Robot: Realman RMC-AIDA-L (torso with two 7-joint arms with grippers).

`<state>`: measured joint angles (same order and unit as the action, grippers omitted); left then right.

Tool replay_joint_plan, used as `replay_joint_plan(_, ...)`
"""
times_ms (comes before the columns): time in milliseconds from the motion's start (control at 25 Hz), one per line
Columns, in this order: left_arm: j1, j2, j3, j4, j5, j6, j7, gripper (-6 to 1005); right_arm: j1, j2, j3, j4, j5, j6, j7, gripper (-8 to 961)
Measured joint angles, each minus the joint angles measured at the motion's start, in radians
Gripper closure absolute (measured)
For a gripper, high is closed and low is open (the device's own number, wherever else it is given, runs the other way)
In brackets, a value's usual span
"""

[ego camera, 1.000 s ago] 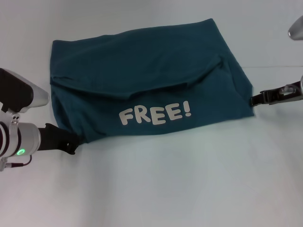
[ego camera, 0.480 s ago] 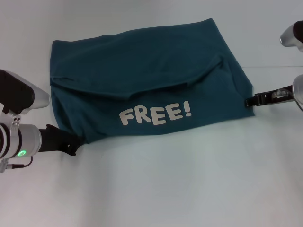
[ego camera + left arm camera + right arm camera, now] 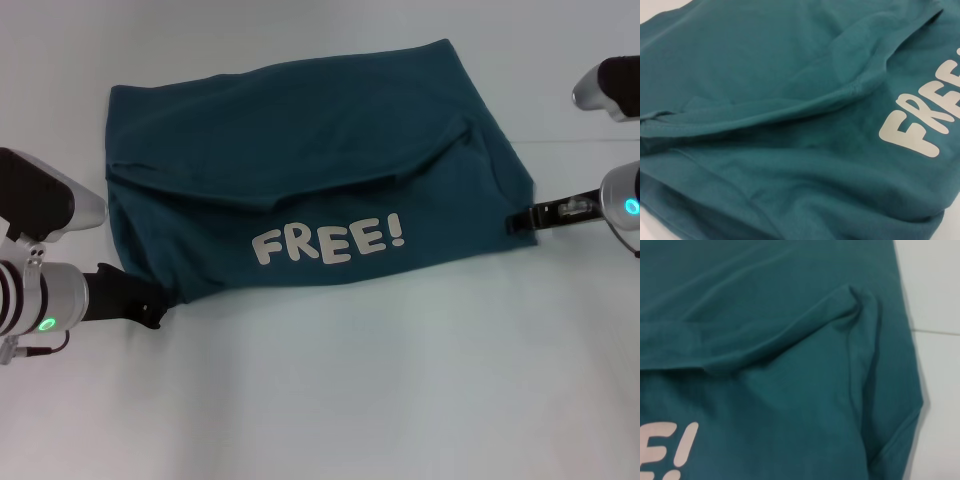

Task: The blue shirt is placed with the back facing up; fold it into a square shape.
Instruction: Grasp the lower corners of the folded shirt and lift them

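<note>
Sitting folded on the table (image 3: 350,400), blue shirt (image 3: 300,170); left gripper (image 3: 150,308) and right gripper (image 3: 518,221) touch its near corners, can't tell their grip.

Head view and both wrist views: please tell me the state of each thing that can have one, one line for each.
blue shirt: folded over, lying on the table, white "FREE!" print facing up, creases across the middle.
left pincer: low at the shirt's near left corner, tip at the fabric edge.
right pincer: low at the shirt's right edge, tip touching the fabric.
</note>
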<state>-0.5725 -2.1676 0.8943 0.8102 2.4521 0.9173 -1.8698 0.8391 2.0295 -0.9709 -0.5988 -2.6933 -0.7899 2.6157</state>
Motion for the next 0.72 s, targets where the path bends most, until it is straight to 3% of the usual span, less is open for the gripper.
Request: replay_joint_plan(720,0.0,0.0,0.0,0.0,0.002,-0.002,0.002,949,0.01,0.002,0.0,0.056,0.024,0.052,-0.027,419)
